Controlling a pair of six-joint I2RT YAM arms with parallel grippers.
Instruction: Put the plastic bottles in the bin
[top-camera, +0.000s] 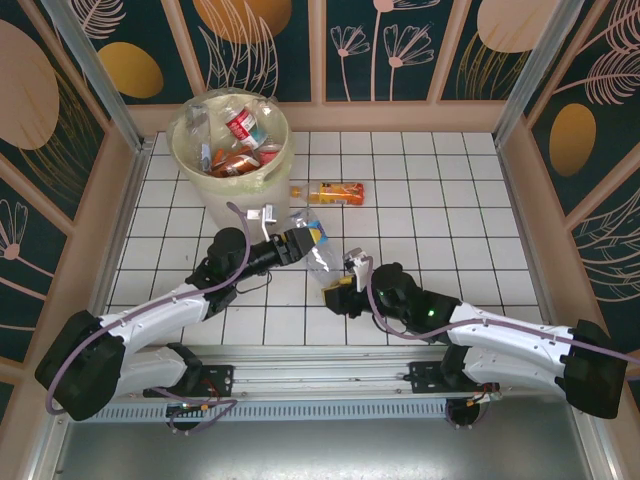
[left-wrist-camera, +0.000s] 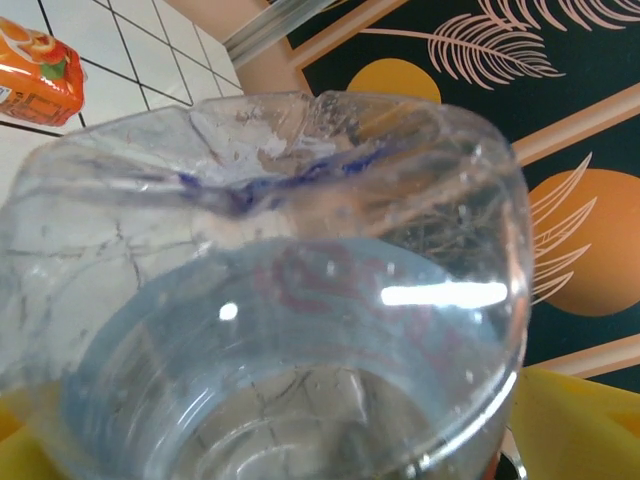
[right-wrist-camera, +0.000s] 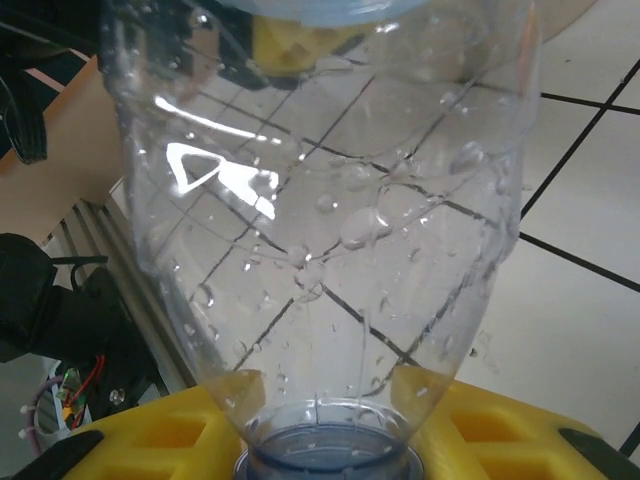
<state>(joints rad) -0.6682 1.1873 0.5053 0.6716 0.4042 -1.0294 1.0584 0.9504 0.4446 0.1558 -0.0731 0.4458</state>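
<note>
Top: clear bottle (top-camera: 320, 255) was held mid-table between left gripper (top-camera: 300, 240) and right gripper (top-camera: 338, 283), near the bin (top-camera: 200, 178) wall; open tiles were seen right. Left wrist: base seemingly clamped. Right wrist: neck was pinched between yellow pads (right-wrist-camera: 490, 430).

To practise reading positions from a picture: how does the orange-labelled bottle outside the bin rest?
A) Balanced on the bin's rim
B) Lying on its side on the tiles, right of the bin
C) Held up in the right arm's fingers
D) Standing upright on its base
B: in the top view the orange-labelled bottle lies flat on the white tiled table, just right of the bin.
</note>
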